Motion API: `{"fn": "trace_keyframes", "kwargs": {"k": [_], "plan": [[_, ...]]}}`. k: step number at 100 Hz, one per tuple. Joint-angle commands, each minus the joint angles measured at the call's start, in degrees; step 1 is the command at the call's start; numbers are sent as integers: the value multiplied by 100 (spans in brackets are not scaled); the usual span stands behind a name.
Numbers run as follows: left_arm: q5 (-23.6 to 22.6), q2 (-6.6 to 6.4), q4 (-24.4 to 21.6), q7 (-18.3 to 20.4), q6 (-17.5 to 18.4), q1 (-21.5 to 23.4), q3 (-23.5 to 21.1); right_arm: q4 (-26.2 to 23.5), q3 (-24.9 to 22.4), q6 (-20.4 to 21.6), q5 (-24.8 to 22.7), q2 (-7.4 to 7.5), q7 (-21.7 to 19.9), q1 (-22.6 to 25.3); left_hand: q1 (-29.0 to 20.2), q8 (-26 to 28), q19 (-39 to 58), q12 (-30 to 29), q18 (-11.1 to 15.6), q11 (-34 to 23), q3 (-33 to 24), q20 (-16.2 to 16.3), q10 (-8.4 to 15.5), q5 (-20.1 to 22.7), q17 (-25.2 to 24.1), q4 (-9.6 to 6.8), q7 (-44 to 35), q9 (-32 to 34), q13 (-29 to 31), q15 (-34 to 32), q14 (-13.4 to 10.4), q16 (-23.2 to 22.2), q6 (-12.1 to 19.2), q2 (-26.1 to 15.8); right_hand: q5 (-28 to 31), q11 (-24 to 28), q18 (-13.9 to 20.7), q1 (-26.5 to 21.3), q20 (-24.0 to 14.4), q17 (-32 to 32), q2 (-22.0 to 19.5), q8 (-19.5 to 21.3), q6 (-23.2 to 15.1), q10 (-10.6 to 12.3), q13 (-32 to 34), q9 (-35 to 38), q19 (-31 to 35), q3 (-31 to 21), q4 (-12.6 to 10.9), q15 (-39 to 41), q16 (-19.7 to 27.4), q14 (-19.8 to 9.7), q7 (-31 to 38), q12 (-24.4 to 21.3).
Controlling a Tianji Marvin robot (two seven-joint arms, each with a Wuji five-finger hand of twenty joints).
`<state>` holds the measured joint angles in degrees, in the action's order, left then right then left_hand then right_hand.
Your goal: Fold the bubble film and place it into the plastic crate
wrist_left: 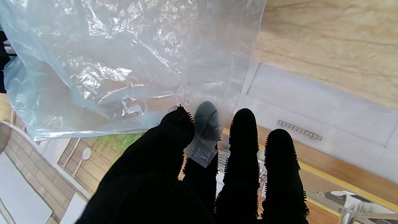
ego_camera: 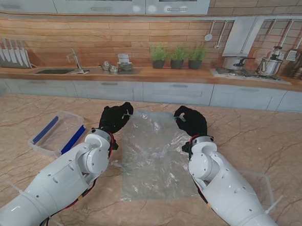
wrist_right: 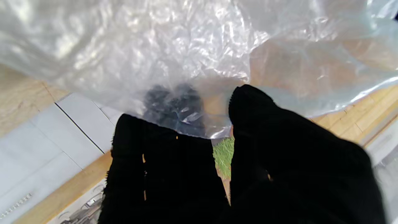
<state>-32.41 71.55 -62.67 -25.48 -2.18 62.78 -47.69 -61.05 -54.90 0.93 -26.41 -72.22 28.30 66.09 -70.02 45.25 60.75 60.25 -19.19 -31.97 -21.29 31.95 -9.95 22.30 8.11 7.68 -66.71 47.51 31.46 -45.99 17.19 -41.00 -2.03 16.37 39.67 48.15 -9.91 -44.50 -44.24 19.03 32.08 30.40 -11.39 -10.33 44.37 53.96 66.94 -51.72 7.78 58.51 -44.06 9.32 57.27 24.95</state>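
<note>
Clear film lies spread on the marble table, mid-table, far edge lifted off the top. Both hands are at its far corners. Left hand pinches the far-left corner: in the left wrist view thumb and one finger sit either side of the sheet w/ a flap of film between, other two fingers straight and clear of it. Right hand pinches the far-right corner; right wrist view shows fingertips behind the film and the thumb in front.

Crate sits near the table's left edge, blue strips inside, well apart from the film.

Risks, as I judge them:
- Both grips are shallow, right at the corner tips. Film is slick and thin; any tug toward me could slip it out, esp. on the left where only one finger backs the thumb.
- If hands don't move at equal pace, the fold goes skewed, edges won't line up.
- Near edge isn't pinned. The whole sheet may slide toward me instead of folding over.
- Light film can balloon or crumple, so the fold may spring back open.
- Forearms flank the sheet closely; they could snag the side edges.
</note>
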Motion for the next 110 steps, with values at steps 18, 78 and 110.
{"fn": "trace_keyframes", "kwargs": {"k": [18, 78, 110], "plan": [[-107, 47, 80, -205, 201, -99, -22, 437, 14, 650, -159, -155, 694, -198, -394, 105, 0, 111, 150, -139, 185, -29, 227, -268, -16, 80, -152, -102, -124, 30, -234, -72, 253, -251, -7, -88, 277, -135, 162, 247, -237, -177, -521, 248, 210, 227, -99, 78, 223, -272, 188, -509, 364, -165], [-818, -159, -39, -620, 1327, 146, -131, 313, -144, 1034, -87, -63, 494, 285, -394, 46, 27, 94, 208, -134, 335, -27, 361, -334, 36, 67, -207, -139, -110, 70, -375, -62, 396, -319, -223, -188, 8, -37, 318, 203, 551, -61, -836, 457, 409, 480, -495, -309, 230, -593, 375, -587, 980, -295], [-1631, -437, -275, -875, 2103, 508, -325, -570, -723, 1295, -735, 266, 265, 1177, -394, -210, 9, -134, 268, -86, 467, -44, 504, -317, 62, 117, -294, -106, -78, 179, -493, 38, 555, -268, -353, -65, -42, -27, 317, -13, 581, 234, -943, 468, 279, 352, -725, -262, 216, -693, 366, -593, 1024, -194]]}}
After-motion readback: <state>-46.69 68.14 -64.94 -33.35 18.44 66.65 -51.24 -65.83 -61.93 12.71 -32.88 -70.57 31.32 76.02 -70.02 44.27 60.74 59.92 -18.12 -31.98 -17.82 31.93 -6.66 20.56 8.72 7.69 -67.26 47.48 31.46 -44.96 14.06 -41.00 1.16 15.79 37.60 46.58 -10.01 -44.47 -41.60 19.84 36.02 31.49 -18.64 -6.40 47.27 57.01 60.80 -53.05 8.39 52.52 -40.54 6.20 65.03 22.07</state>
